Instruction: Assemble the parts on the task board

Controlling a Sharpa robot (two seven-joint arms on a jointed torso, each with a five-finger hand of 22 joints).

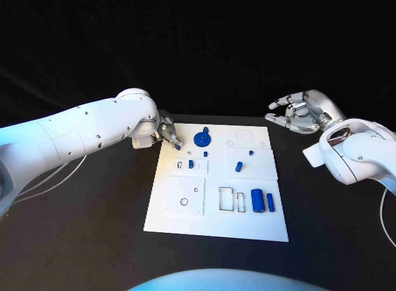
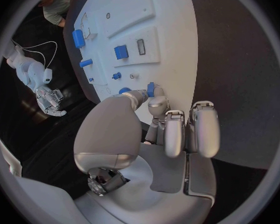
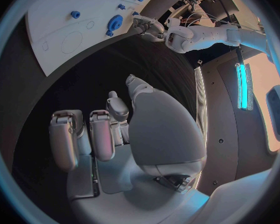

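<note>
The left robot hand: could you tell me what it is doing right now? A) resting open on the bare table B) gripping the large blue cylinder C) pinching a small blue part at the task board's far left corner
C: the left robot hand pinches a small blue part over the task board.

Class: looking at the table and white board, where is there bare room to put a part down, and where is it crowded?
Free: the black table on the board's left, nearer than the left hand, and the table right of the board, nearer than the right hand. Crowded: the board's far left corner, where the left hand pinches a small blue part beside the blue disc.
</note>
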